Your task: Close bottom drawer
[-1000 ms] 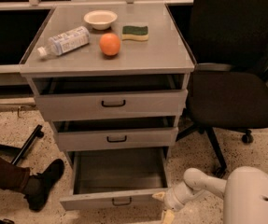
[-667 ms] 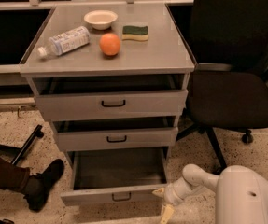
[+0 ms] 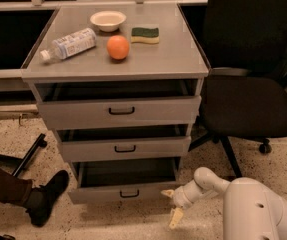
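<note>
Fingertips (image 3: 174, 218) spread apart, I am holding my gripper (image 3: 171, 205) low, just beside the right end of the bottom drawer (image 3: 118, 192), which is sticking out of the cabinet (image 3: 175, 59), likely so its front panel can be pushed in.

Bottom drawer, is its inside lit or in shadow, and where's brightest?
Camera view: the bottom drawer interior sits in shadow under the middle drawer; the cabinet top is evenly lit; the gripper, beside the drawer's front corner, is well lit.
</note>
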{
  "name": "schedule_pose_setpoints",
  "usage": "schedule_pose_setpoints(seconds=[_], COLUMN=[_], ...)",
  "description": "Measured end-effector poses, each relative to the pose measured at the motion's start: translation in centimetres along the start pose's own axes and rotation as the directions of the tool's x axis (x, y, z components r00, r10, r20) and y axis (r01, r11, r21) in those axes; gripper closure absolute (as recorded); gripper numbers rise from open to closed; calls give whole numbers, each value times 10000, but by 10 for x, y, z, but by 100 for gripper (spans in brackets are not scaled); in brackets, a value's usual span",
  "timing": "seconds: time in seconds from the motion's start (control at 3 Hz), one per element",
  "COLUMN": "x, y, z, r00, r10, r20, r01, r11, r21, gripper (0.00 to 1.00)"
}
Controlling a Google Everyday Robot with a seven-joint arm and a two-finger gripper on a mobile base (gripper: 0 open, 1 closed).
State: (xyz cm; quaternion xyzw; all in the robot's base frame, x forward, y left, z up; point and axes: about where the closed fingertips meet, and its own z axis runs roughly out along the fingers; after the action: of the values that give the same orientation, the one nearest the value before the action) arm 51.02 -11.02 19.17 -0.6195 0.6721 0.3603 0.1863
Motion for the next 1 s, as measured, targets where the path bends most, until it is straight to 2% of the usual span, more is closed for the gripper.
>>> schedule_pose_setpoints(seconds=[0.33,0.67,1.0], x=[0,-3,-19], y=[0,-8,-29], z=[0,4,7], r00=[10000,9993,9910], r10=[0,-201,-840], r20=[1,329,1042], r01=[0,205,881], r11=[10000,9997,9955], r21=[-1,-126,-358], gripper=[0,0,0])
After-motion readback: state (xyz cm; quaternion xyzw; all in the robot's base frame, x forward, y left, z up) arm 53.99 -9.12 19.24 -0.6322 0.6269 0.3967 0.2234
